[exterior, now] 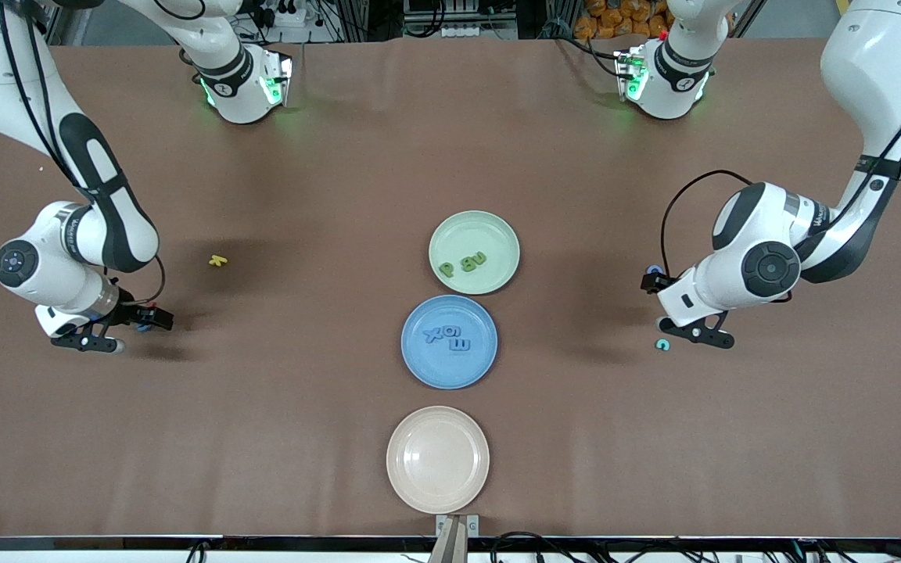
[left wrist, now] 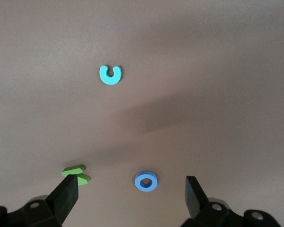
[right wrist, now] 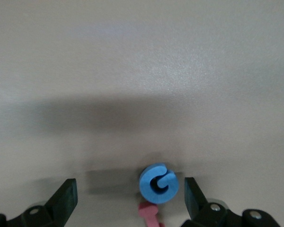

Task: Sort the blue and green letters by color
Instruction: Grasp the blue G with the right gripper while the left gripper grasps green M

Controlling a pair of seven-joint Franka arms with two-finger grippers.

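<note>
Looks like the sort is more than half done and both arms are lining up for another pick. The left hand [left wrist: 131, 198] is hanging wide open and holding nothing, well above the counter [exterior: 325, 156] at the left arm's end, with a blue O [left wrist: 146, 181] sitting on the counter below its fingers. A lime green letter [left wrist: 76, 173] is below one finger, and a turquoise C-shaped letter [left wrist: 110, 74] is lying a bit further out. My guess is the next move is dropping straight down on the blue O, closing, then carrying it to the blue plate [exterior: 419, 371].

The right hand [right wrist: 131, 198] is also spread open and empty, over the right arm's end of the counter, with a blue G [right wrist: 158, 183] between its fingers and a small dark red letter [right wrist: 149, 213] touching it. That one needs a careful pinch so the red piece isn't dragged along.

Containers: the green plate [exterior: 489, 231] is holding three green letters [exterior: 463, 264]. The blue plate, nearer the front camera, is holding three blue letters [exterior: 448, 336], hard to read against the plate. The beige plate [exterior: 400, 477], nearest of all, is empty. A yellow letter [exterior: 218, 260] is lying loose on the counter near the right arm.
</note>
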